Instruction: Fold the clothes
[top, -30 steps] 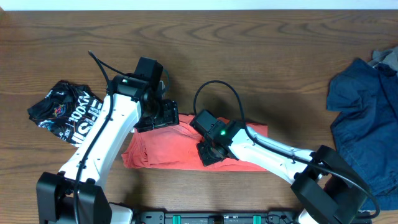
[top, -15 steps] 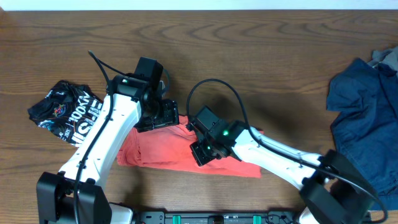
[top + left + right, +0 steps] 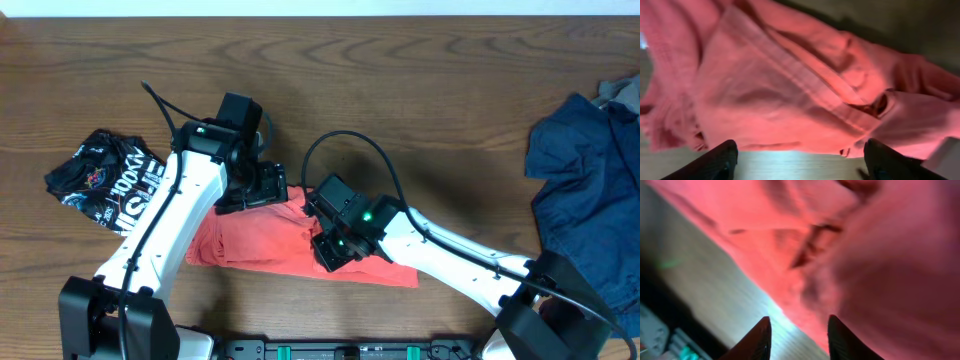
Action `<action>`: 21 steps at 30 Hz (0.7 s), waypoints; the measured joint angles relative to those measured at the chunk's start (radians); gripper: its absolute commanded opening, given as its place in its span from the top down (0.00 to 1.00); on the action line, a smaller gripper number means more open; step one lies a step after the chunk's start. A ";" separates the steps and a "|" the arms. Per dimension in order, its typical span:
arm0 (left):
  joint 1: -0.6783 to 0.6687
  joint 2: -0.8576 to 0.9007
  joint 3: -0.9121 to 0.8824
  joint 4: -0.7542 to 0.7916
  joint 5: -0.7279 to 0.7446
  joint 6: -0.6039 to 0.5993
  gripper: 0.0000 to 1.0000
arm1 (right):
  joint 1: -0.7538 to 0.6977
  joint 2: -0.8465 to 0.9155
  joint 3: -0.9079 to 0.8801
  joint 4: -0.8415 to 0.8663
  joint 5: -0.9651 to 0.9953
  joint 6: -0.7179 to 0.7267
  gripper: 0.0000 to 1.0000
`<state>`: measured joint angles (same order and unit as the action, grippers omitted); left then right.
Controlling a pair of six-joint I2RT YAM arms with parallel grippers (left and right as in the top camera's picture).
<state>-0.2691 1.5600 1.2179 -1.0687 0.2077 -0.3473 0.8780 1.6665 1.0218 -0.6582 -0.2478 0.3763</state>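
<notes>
The coral-red T-shirt (image 3: 262, 240) lies folded into a flat band at the front middle of the table; it fills the left wrist view (image 3: 790, 85) and the right wrist view (image 3: 865, 245). My left gripper (image 3: 268, 187) is open at the shirt's far edge, its fingers (image 3: 800, 162) spread wide above the cloth, holding nothing. My right gripper (image 3: 330, 250) is over the shirt's near middle, its fingers (image 3: 797, 337) parted at the cloth's edge with nothing between them. A black white-lettered garment (image 3: 100, 180) lies crumpled at the left. A navy garment (image 3: 590, 190) lies at the right edge.
A black cable (image 3: 350, 150) loops above the right arm. The table's front rail with green fittings (image 3: 350, 350) runs below the shirt. Wood tabletop (image 3: 420, 80) stretches behind the arms.
The right gripper rose a little and began to open. The shirt's left end shifted left and its right end drew in. The left arm stayed put.
</notes>
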 measured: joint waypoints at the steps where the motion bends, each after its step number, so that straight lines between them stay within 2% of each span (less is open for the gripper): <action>1: 0.000 0.000 0.000 -0.006 -0.018 0.000 0.14 | -0.004 -0.004 0.000 -0.010 0.016 0.002 0.60; 3: 0.000 0.000 0.000 -0.010 -0.057 0.000 0.12 | -0.024 -0.028 0.000 -0.030 0.048 0.008 0.57; 6: 0.002 0.000 0.000 -0.011 -0.127 0.001 0.07 | -0.091 -0.094 0.000 -0.057 0.087 0.009 0.56; 12: 0.073 0.008 -0.037 -0.005 -0.216 0.019 0.07 | -0.236 -0.169 0.001 -0.163 0.128 0.009 0.56; 18: 0.212 0.031 -0.168 0.090 -0.234 0.111 0.05 | -0.332 -0.169 0.001 -0.232 0.156 0.009 0.56; 21: 0.260 0.038 -0.237 0.177 -0.178 0.194 0.05 | -0.345 -0.169 0.001 -0.229 0.166 0.009 0.56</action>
<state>-0.0090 1.5978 0.9813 -0.8917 0.0299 -0.1532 0.5327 1.4979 1.0229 -0.8871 -0.0818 0.3855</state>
